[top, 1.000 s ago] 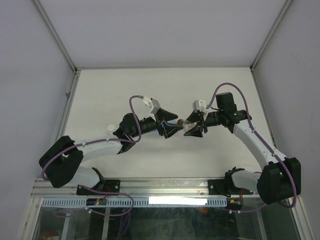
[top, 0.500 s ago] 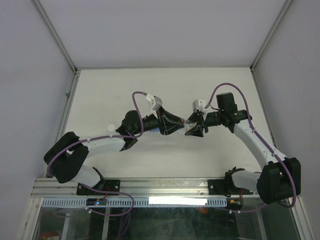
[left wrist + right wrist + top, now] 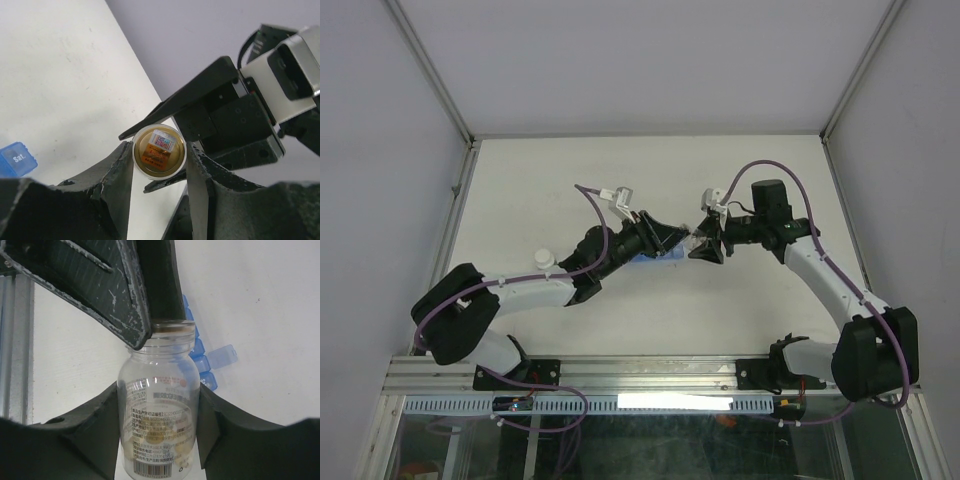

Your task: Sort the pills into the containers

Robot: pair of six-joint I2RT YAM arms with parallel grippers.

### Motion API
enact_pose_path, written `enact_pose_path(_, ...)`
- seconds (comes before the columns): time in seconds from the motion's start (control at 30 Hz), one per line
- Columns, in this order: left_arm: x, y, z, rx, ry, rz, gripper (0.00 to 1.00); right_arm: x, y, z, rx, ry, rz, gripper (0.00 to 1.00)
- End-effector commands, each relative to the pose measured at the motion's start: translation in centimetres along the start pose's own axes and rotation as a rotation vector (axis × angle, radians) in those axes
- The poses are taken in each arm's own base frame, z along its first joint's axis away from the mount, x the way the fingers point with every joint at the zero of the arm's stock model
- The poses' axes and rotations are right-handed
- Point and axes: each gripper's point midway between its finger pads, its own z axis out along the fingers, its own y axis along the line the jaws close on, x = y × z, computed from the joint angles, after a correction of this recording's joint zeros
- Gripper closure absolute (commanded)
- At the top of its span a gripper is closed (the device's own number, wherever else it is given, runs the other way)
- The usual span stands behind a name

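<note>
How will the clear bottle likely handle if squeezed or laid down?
The bottle looks rigid, smooth: probably slippery in the right gripper. Nearly empty, few pills inside, so likely light. Round and capped, it may roll if laid down.

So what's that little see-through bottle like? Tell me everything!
The bottle is small, round and clear, with a printed label and barcode. Its mouth is capped and tan pills sit at its bottom. The right gripper holds its body above the table, while the left gripper flanks its rim.
</note>
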Motion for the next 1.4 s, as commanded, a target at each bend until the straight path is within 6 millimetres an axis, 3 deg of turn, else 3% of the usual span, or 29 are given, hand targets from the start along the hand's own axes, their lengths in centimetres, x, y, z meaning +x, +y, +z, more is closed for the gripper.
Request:
enact_pose_path(0.0, -3.6, 0.3, 0.9, -0.145, -0.138, -0.122, 1.0, -1.0, -0.3, 0.1, 0.01, -0.026, -0.021, 1.0)
enact_pose_path(0.23, -5.1, -0.8, 0.0, -0.193, -0.166, -0.15, 1.0, -0.6, -1.0, 0.1, 0.042, -0.008, -0.016, 1.0)
enact_pose_path(0.4, -4.6, -1.4, 0.4, -0.191, -0.122, -0.199, 1.0, -0.6, -0.9, 0.1, 0.04, -0.011, -0.014, 1.0)
enact_pose_path(0.53, -4.1, -3.0, 0.4, -0.13, -0.096, -0.221, 1.0, -0.7, -0.6, 0.2, 0.021, -0.022, -0.02, 1.0)
enact_pose_path(0.67, -3.7, -4.1, 0.4, -0.086, -0.07, -0.194, 0.72, -0.9, -0.3, 0.2, 0.007, -0.028, -0.022, 1.0)
enact_pose_path(0.8, -3.5, -4.4, -0.3, -0.055, -0.069, -0.179, 0.33, -1.2, 0.1, 0.2, -0.01, -0.041, -0.021, 1.0)
enact_pose_path(0.9, -3.5, -4.2, -1.1, -0.052, -0.074, -0.17, 0.19, -1.5, 0.3, 0.1, -0.022, -0.051, -0.025, 1.0)
enact_pose_path(1.1, -3.3, -3.7, -3.4, -0.046, -0.086, -0.136, 0.05, -1.8, 0.9, 0.0, -0.043, -0.067, -0.035, 1.0)
enact_pose_path(1.2, -3.1, -3.3, -5.4, -0.011, -0.104, -0.02, 0.01, -1.9, 1.4, 0.0, -0.068, -0.075, -0.043, 1.0)
enact_pose_path(1.37, -3.5, -7.2, -9.5, 0.302, -0.179, 0.377, 0.01, -2.3, 2.9, -0.2, -0.138, -0.107, -0.076, 1.0)
